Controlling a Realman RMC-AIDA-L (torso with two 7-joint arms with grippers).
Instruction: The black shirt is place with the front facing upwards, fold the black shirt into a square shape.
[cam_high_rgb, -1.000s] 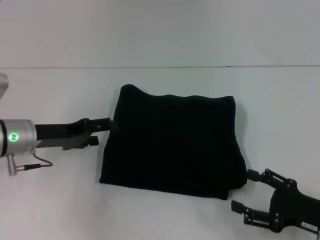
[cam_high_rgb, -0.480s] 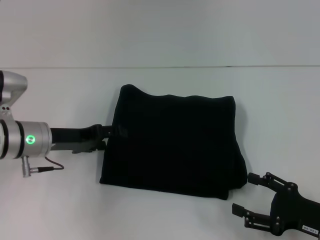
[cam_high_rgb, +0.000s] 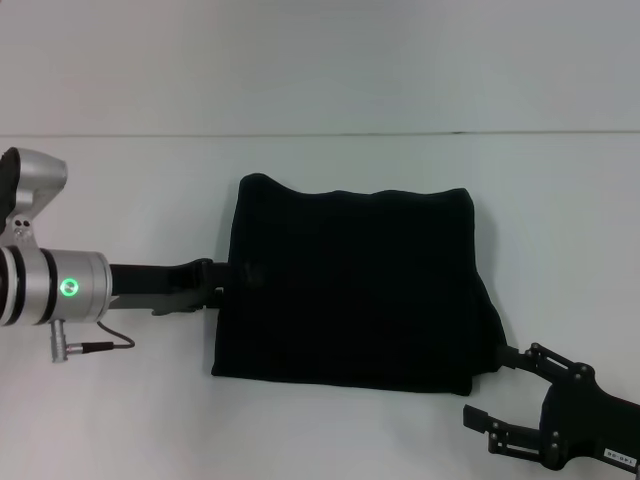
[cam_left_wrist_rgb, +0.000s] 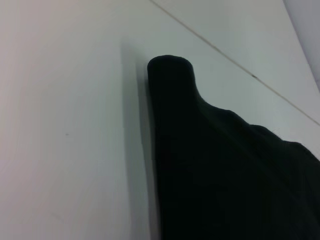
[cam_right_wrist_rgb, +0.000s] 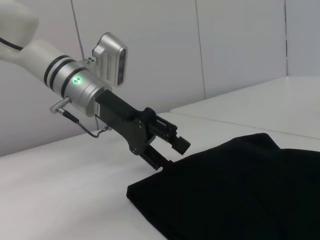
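The black shirt (cam_high_rgb: 350, 290) lies folded into a rough square on the white table (cam_high_rgb: 120, 190); no print or label shows. It also fills the lower right of the left wrist view (cam_left_wrist_rgb: 225, 175) and lies low in the right wrist view (cam_right_wrist_rgb: 240, 185). My left gripper (cam_high_rgb: 228, 280) is at the shirt's left edge. In the right wrist view the left gripper (cam_right_wrist_rgb: 170, 154) has its jaws apart, the lower finger at the cloth's edge and the upper one above it. My right gripper (cam_high_rgb: 490, 385) is open at the shirt's near right corner, its upper fingertip right by the cloth.
The white table runs bare around the shirt on all sides, with its back edge (cam_high_rgb: 320, 133) against a pale wall. A thin cable (cam_high_rgb: 95, 345) hangs under the left wrist.
My left arm has reached rightward into the shirt's left edge, and the shirt's near left corner has shifted a little to the right. The right gripper has barely moved.
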